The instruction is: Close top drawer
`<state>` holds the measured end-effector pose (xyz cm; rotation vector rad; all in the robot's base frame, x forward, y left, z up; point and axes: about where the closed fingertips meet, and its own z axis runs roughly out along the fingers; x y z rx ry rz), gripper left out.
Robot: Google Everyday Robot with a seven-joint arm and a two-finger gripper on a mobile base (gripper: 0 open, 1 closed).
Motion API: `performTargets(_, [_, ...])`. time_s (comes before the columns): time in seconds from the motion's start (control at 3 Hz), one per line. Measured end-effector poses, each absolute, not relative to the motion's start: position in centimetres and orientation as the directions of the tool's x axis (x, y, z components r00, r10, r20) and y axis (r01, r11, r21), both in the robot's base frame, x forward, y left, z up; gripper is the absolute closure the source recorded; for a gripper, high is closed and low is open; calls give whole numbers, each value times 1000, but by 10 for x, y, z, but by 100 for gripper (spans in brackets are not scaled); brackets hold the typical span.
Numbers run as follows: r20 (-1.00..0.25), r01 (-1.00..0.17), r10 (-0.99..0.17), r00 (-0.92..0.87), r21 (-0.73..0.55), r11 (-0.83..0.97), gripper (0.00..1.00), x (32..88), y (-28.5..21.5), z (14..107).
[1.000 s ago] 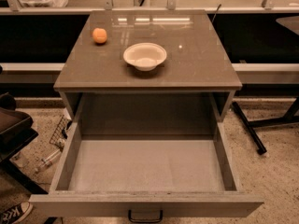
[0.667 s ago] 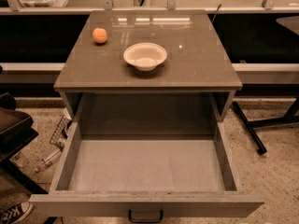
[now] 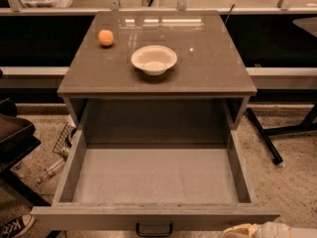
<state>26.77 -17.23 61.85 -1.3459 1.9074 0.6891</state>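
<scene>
Drawer (image 3: 153, 175): fully open, push not begun.
I am seeing gripper (image 3: 247, 230) at lower right by its front; its state I cannot tell.

We've got a speckled floor (image 3: 292, 182) down here; a long pale ledge (image 3: 282, 73) runs across the back, dark below it; black stand legs (image 3: 265, 138) on the right, a sneaker (image 3: 15, 226) bottom left; warm light, kinda dim.

- The gripper (image 3: 241, 230) was at the bottom edge, right of the handle (image 3: 154, 229), mostly cut off.
- The front of the top drawer (image 3: 153, 178) was just above the bottom edge.
- A shoe (image 3: 15, 227), maybe a sneaker, was cut off at the left corner.
</scene>
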Motion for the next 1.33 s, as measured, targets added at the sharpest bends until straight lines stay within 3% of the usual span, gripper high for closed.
performTargets(1.33, [-809, -971, -578, -108, -39, 235, 100, 379, -131, 620])
